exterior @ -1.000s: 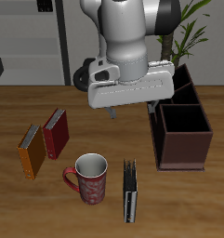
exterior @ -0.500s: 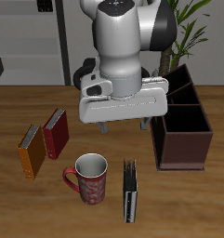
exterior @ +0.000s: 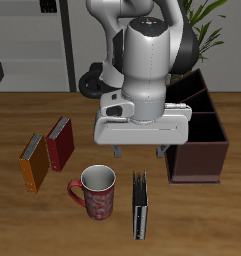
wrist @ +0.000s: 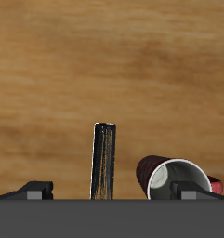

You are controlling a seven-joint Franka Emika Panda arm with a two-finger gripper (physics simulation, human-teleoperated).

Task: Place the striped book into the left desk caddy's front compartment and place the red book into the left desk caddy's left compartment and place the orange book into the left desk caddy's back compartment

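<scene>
The striped book stands on edge near the table's front, beside the mug; in the wrist view the striped book shows as a thin dark slab. My gripper hangs open above and slightly behind it, nothing between its fingers. In the wrist view the gripper straddles the book from well above. The red book and the orange book stand side by side on the table. The left desk caddy stands beside the gripper, partly hidden by the hand.
A red patterned mug stands next to the striped book, also seen as the mug in the wrist view. A plant and shelves rise behind the table.
The hand has dropped lower and come toward the table's front, now sitting over the striped book. Books, mug and caddy have not moved.
</scene>
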